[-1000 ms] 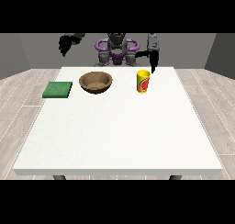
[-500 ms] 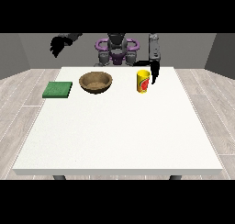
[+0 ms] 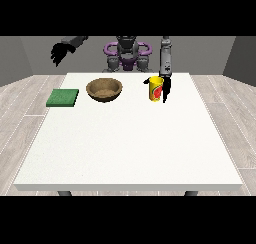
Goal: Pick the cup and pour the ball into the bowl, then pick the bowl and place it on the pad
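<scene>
A yellow cup [image 3: 156, 89] with a red and green mark stands upright on the white table [image 3: 130, 143], toward the far side. The hand at the view's right [image 3: 166, 88] hangs down right beside the cup, on its right, fingers pointing at the table; touching or just apart, I cannot tell. A brown wooden bowl [image 3: 104, 89] sits left of the cup. A flat green pad [image 3: 63, 97] lies left of the bowl. The hand at the view's left [image 3: 60, 52] is raised high above the table's far left corner, fingers spread. No ball is visible.
The robot's torso [image 3: 127, 55] stands behind the table's far edge. The table's near half is bare white surface, and a grey plank floor surrounds it.
The hand at the view's right has come down from beside the torso to the cup's right side. The hand at the view's left has dropped slightly and swung further left.
</scene>
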Robot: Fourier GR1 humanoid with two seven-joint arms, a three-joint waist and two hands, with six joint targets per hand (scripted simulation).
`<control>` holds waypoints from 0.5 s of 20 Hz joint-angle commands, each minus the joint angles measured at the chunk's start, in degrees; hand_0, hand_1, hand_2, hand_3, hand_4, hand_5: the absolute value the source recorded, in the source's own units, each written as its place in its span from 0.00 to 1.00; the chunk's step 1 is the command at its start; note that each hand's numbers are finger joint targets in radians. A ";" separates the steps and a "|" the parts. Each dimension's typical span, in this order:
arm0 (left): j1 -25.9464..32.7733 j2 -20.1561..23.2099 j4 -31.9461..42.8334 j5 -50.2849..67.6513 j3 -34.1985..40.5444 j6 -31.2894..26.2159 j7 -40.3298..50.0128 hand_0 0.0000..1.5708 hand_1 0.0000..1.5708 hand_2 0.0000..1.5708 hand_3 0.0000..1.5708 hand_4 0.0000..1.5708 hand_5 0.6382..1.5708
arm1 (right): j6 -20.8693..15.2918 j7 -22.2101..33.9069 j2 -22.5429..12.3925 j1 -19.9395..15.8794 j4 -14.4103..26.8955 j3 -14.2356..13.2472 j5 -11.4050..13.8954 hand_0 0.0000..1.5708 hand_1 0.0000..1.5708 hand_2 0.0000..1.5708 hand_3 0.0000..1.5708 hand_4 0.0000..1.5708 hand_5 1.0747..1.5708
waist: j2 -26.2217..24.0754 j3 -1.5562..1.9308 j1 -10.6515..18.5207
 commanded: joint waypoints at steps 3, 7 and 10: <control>-1.16 0.46 8.57 -5.11 0.04 7.93 -7.59 0.73 0.73 1.00 1.00 0.83 0.90 | -0.37 4.39 -0.30 -2.15 -5.08 0.04 -3.15 0.00 0.00 0.00 0.08 0.41 0.99 | 2.17 -0.05 -3.86; -2.02 -0.67 9.17 -5.78 0.53 13.12 -7.48 0.81 0.81 1.00 1.00 0.86 0.89 | 7.78 2.79 -8.02 -1.86 0.74 -5.99 -7.93 0.00 0.00 0.00 0.11 0.41 0.99 | 2.61 0.01 -5.43; -4.61 2.35 12.50 -6.34 0.79 12.32 -5.63 0.82 0.82 1.00 1.00 0.89 0.87 | 3.69 9.42 -8.27 -4.13 -2.14 -6.17 -9.34 0.00 0.00 0.00 0.10 0.40 0.99 | -0.07 -0.02 -3.80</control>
